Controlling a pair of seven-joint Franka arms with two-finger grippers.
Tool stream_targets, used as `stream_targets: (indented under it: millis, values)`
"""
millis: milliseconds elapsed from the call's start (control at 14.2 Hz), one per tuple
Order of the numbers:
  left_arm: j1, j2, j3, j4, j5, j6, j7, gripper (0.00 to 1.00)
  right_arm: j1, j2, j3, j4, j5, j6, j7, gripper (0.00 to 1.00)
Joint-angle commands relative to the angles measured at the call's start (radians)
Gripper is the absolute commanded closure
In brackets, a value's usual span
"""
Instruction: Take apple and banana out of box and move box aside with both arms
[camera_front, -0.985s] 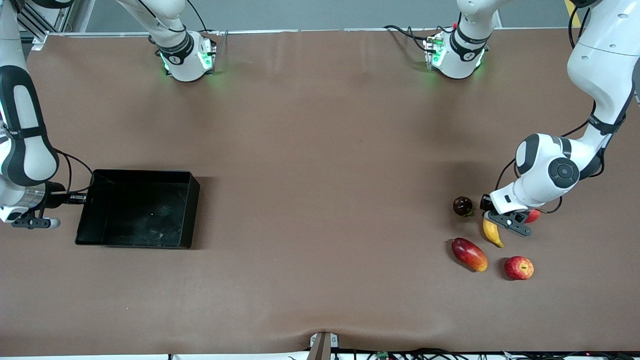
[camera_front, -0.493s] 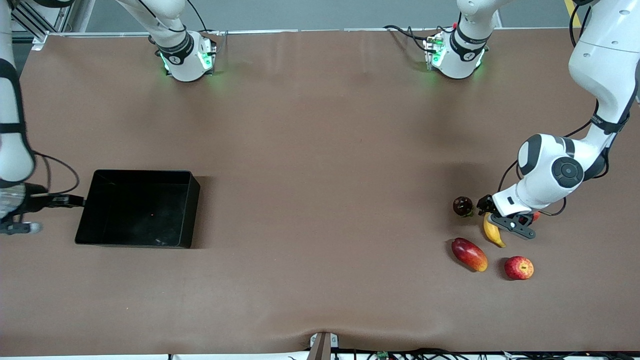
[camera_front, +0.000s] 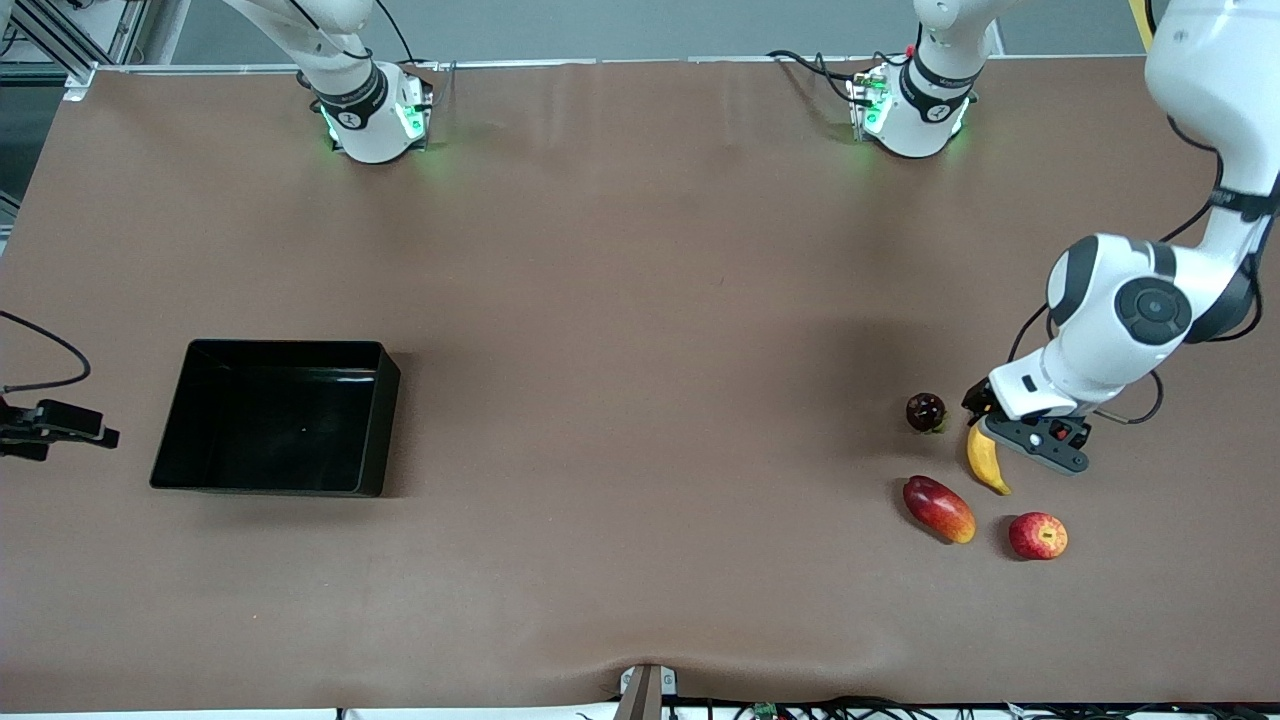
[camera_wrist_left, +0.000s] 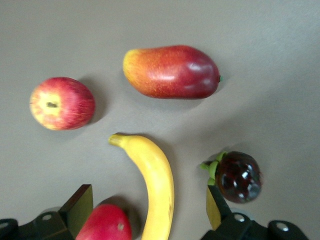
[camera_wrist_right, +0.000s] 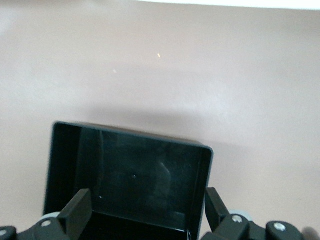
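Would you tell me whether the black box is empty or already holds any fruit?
Empty. The black box shows only its bare dark floor in the front and right wrist views; the banana and apple lie on the table.

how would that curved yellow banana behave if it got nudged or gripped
The curved yellow banana looks smooth and glossy, so it may slip under a light grip. Its bend suggests it would pivot or spin rather than roll straight if pushed. It lies close beside a small dark maroon round fruit, which a nudge would probably set rolling.

Both tools, left (camera_wrist_left: 147, 207) and right (camera_wrist_right: 142, 212), gape wide.
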Motion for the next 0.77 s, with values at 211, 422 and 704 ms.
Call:
stream_targets:
  millis: [211, 422, 704]
  values:
    - [0.003, -0.148, -0.065, 0.07, -0.166, -0.245, -0.159, 0.0, 0.099, -0.139, 0.001, 0.017, -0.056, -0.17, 0.185, 0.0]
    - [0.003, -0.196, -0.095, 0.115, -0.176, -0.32, -0.275, 0.0, 0.11, -0.234, 0.002, 0.006, -0.063, -0.405, 0.17, 0.0]
    - [0.004, -0.262, -0.099, 0.152, -0.195, -0.405, -0.341, 0.0, 0.167, -0.424, -0.001, -0.191, -0.068, -0.412, 0.087, 0.0]
